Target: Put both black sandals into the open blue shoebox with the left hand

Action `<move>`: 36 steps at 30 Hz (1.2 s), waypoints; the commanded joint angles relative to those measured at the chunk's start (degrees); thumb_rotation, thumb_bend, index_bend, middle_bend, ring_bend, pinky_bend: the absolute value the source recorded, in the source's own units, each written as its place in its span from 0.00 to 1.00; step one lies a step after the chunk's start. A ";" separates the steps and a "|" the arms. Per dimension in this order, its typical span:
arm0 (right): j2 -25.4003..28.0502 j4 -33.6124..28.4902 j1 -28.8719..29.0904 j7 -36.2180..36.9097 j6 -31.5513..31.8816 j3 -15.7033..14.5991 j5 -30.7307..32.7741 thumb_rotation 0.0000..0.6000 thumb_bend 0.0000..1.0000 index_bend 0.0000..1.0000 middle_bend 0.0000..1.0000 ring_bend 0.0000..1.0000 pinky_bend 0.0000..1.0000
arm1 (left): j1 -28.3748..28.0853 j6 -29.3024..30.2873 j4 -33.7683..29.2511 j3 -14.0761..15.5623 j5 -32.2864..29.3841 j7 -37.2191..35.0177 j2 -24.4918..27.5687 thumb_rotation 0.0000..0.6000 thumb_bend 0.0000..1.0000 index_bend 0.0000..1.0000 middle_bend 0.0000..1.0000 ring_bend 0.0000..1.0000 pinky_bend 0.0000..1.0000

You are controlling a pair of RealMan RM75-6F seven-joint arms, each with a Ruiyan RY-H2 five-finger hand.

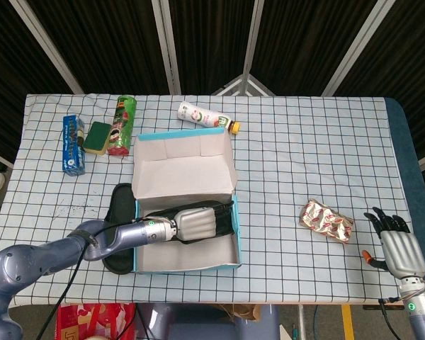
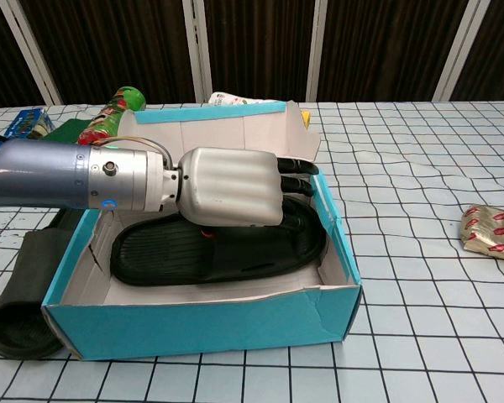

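Left robot hand point(image 2: 235, 186) inside blue shoebox point(image 2: 202, 323) near table's front edge, over first sandal point(image 2: 218, 248); grip unclear, can't tell. Second sandal point(image 1: 119, 230) outside box's left wall. Rubbery, light, bendy; grab strap.

black sandal point(image 2: 210, 252) in a blue shoebox point(image 2: 210, 327), silver robot hand point(image 2: 231, 187), white black-gridded tablecloth point(image 1: 304, 156).

Checked-cloth table point(image 1: 304, 142); on it blue shoebox point(image 1: 186, 265), one black sandal point(image 1: 119, 234) alongside, chip can point(image 1: 121, 125), sponge point(image 1: 97, 137), bottle point(image 1: 207, 116), foil packet point(image 1: 326, 220)
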 commanded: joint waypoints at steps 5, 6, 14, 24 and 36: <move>0.06 -0.16 0.06 -0.06 -0.11 -0.04 0.00 1.00 0.29 0.16 0.08 0.16 0.10 | -0.42 -3.02 -2.80 -0.05 -0.90 1.73 2.18 1.00 0.26 0.18 0.27 0.01 0.03; 0.07 -0.16 0.05 -0.06 -0.11 -0.04 0.03 1.00 0.29 0.16 0.08 0.16 0.10 | -0.42 -3.50 -3.19 -0.08 -1.06 2.25 2.43 1.00 0.26 0.17 0.24 0.00 0.03; -0.02 -0.09 0.18 -0.21 -0.44 0.03 0.42 1.00 0.29 0.16 0.08 0.16 0.10 | -0.41 -6.16 -6.21 -0.86 -2.33 6.03 4.20 1.00 0.24 0.10 0.04 0.00 0.00; -0.01 -0.23 0.35 -0.36 -0.82 -0.02 0.59 1.00 0.29 0.16 0.08 0.16 0.10 | -0.16 -9.49 -12.70 -2.93 -5.19 11.61 8.31 1.00 0.21 0.07 0.00 0.00 0.00; 0.24 -0.49 0.35 -0.33 -1.08 -0.06 0.98 1.00 0.29 0.16 0.08 0.16 0.10 | 0.94 -9.18 -20.81 -5.00 -6.52 17.36 14.99 1.00 0.21 0.06 0.04 0.00 0.00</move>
